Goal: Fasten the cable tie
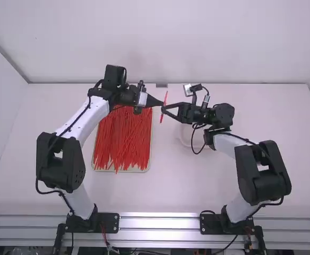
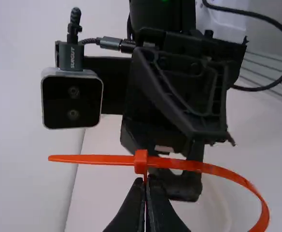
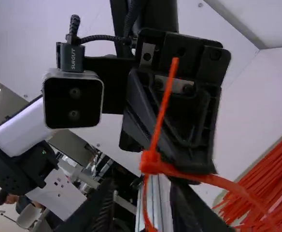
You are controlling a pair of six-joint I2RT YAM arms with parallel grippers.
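Closest to you, the bases of the left arm and the right arm stand at the near edge of the white table. A bit farther out, under the left arm, you see a big pile of red ties. It lies on a flat tan board. Past the far end of the pile, both arms bend in toward the middle, and the two grippers meet tip to tip above the table. The left gripper has its jaws pressed together, and they pinch the little square head of one red cable tie. The tie is up in the air, between the two grippers, and it does not touch the table. Its strap goes through the head. A thin tail pokes out on one side, and a bent loop curves away on the other side. The right gripper points straight at the left one, just beside the tie. Its jaws are spread apart, and part of the red loop hangs down between them. You cannot tell if they touch it. Each wrist also has a small grey camera that looks at the other gripper.
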